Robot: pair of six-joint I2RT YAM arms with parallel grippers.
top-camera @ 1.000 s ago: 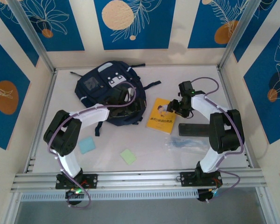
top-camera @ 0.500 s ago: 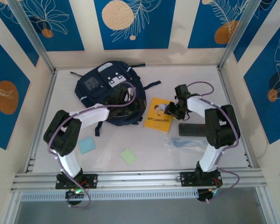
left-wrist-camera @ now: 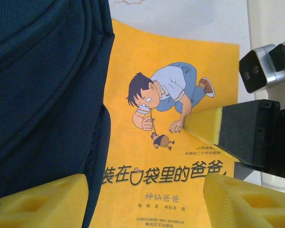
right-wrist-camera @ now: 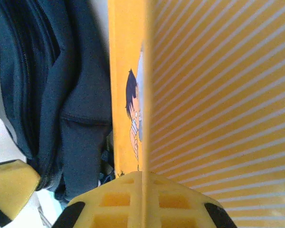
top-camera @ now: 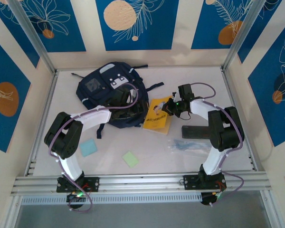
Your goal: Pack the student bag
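The student bag (top-camera: 111,95) is the biggest thing on my table (top-camera: 204,80). It lies at the far left with its grey-patched front up and its near-right side turned toward the middle. I take that side for the mouth, though from above I cannot tell how far it gapes. My left gripper (top-camera: 128,102) hovers right at that edge. In its wrist view the yellow fingers (left-wrist-camera: 38,202) stand well apart with nothing pinched between them, and the bag (left-wrist-camera: 42,95) runs down the left side. I judge it sits there to steady the opening, so the bag does not slide when something is pushed in.

Next in size is the yellow book (top-camera: 156,117), which touches the bag's right side. My right gripper (top-camera: 170,108) is clamped tight on the book's far-right edge. The right wrist view shows the book (right-wrist-camera: 128,71) edge-on, running out from between the fingers toward the bag (right-wrist-camera: 61,95). It looks tipped up on the held side, which would suit feeding its free edge in first.

A black case (top-camera: 197,132) lies on the right, well apart from the bag, with a clear plastic sleeve (top-camera: 183,145) just in front of it. Smallest are the blue note (top-camera: 89,147) and the green note (top-camera: 130,158), both near my arm bases and not yet packed.
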